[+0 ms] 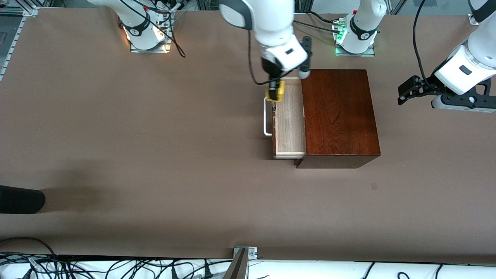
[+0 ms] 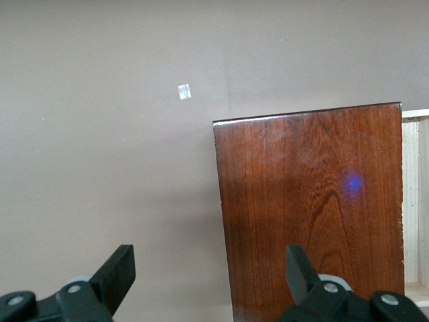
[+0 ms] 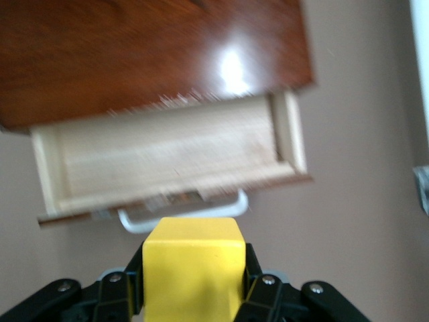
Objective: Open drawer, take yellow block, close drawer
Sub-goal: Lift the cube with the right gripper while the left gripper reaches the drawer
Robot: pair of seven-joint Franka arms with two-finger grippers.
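The dark wooden box (image 1: 337, 116) stands mid-table with its drawer (image 1: 288, 124) pulled open toward the right arm's end. The pale interior looks empty, and the white handle (image 1: 266, 120) is on the drawer's front. My right gripper (image 1: 274, 93) is shut on the yellow block (image 1: 279, 92), held above the drawer's end nearest the robot bases. In the right wrist view the block (image 3: 194, 248) fills the gripper (image 3: 194, 272), above the open drawer (image 3: 167, 157) and handle (image 3: 184, 216). My left gripper (image 1: 405, 95) waits open, off the box toward the left arm's end. Its wrist view shows the open gripper (image 2: 209, 275) over the box's edge (image 2: 308, 208).
A black rounded object (image 1: 19, 199) pokes in at the right arm's end of the table, near the front. Cables and a metal bracket (image 1: 244, 255) run along the front edge. A small pale mark (image 1: 373, 186) lies on the brown table nearer the camera than the box.
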